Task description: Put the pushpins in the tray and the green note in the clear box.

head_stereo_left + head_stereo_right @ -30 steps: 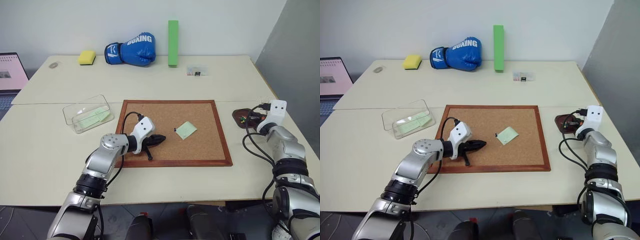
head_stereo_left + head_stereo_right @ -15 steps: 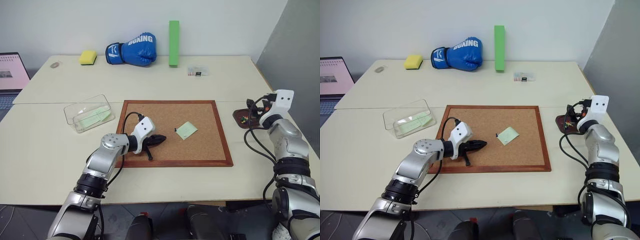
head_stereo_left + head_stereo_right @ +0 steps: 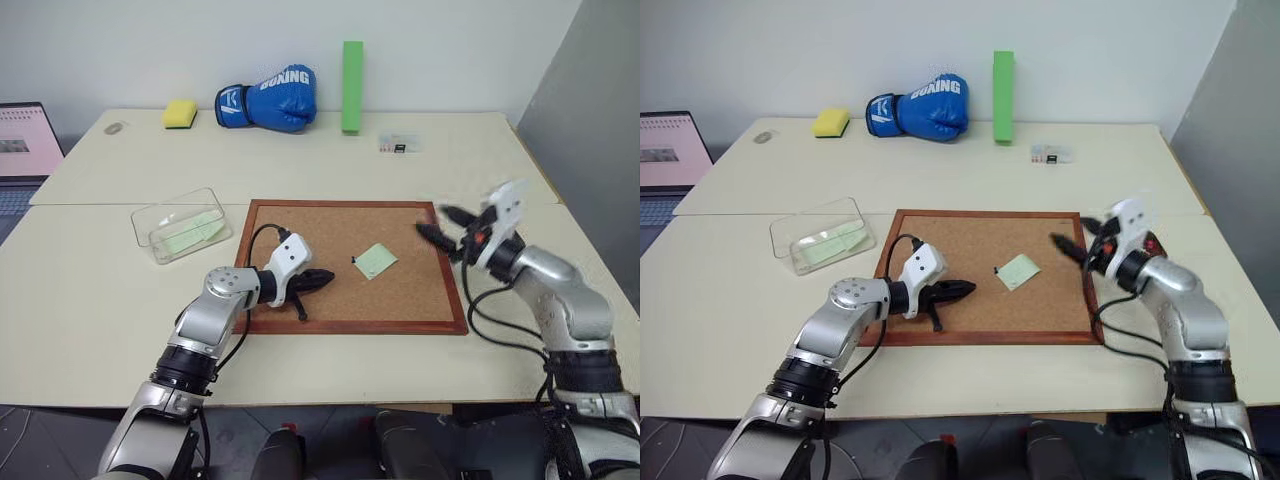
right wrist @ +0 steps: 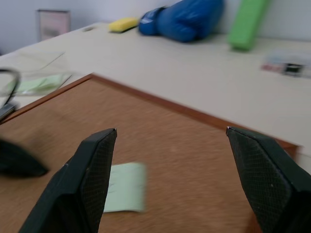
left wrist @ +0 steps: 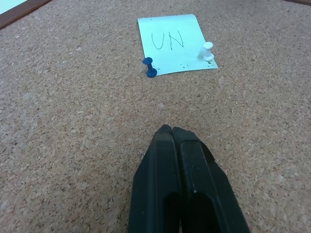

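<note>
Where the surface [image 3: 110,300] carries the cork board [image 3: 340,300], the clear box [image 3: 180,225] is seen beside its left edge, a pale green slip inside. The right gripper [image 3: 448,226], jaws spread wide and empty, is held over the board's right edge; the left gripper [image 5: 170,132] is clenched shut on the cork. The green note [image 5: 174,43], lettered "UN", is resolved in the left wrist view, as are a blue pushpin [image 5: 149,68] and a white pushpin [image 5: 207,51] at its corners.

Bright even light, soft shadows, right wrist view blurred
</note>
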Controlling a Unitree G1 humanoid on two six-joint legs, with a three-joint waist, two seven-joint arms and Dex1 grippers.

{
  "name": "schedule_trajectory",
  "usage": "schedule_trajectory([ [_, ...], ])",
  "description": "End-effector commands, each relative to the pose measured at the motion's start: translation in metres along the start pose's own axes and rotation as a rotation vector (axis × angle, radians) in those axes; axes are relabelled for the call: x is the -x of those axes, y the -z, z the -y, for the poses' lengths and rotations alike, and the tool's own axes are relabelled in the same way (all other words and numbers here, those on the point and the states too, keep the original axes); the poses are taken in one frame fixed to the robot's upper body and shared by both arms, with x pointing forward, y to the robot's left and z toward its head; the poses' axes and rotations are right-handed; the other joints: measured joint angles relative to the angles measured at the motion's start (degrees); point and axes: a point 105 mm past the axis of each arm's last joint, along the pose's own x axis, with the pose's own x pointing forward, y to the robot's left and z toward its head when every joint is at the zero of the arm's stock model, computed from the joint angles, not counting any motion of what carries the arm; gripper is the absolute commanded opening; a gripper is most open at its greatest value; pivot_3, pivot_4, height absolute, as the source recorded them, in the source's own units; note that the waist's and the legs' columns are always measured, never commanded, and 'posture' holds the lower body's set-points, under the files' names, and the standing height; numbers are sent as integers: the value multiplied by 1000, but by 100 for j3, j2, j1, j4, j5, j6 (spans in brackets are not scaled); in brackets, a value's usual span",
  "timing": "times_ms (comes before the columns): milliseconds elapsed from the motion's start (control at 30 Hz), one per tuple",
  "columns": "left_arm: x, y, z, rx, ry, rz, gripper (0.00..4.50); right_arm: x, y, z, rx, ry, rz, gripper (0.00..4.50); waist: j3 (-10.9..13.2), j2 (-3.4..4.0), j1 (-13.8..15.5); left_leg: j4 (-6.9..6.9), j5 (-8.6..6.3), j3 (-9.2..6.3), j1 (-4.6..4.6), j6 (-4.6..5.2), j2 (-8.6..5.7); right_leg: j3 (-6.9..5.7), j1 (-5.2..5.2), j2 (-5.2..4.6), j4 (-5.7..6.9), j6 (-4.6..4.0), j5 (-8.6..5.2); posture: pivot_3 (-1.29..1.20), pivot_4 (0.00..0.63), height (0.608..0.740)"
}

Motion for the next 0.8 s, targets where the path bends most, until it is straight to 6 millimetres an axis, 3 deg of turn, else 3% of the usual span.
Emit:
schedule_trajectory([
  [33, 1, 3, 0, 0, 6, -17, 0, -8, 1, -30, 73, -142, -18, 3823, 0, 0, 0, 1, 0, 0, 0, 0, 0, 0, 0, 0, 0, 0, 0, 0, 150, 740],
  [233, 1, 5, 1, -2, 1, -20, 0, -30, 14, -47, 65, -187, -24, 3823, -1, -1, 0, 2, 0, 0, 3, 0, 0, 0, 0, 1, 3, 1, 0, 0, 150, 740],
  [567, 2, 5, 1, -1, 0, -19, 0, -49, 49, -45, 77, -173, -136, 3823, -1, -2, 0, 1, 0, -1, 3, -1, 2, -2, -1, 1, 3, 0, 0, 0, 150, 740],
  [600, 2, 5, 1, -1, 0, -20, 0, -49, 50, -45, 77, -170, -139, 3457, -1, -2, -1, 2, 0, 0, 3, -1, 2, -2, -1, 1, 3, 0, 0, 0, 150, 740],
  [800, 2, 4, 1, -3, 0, -20, 0, -55, 47, -42, 69, -150, -123, 2410, -1, -2, -1, 2, 0, -1, 3, -1, 2, -2, -1, 1, 4, 0, 0, 0, 150, 740],
])
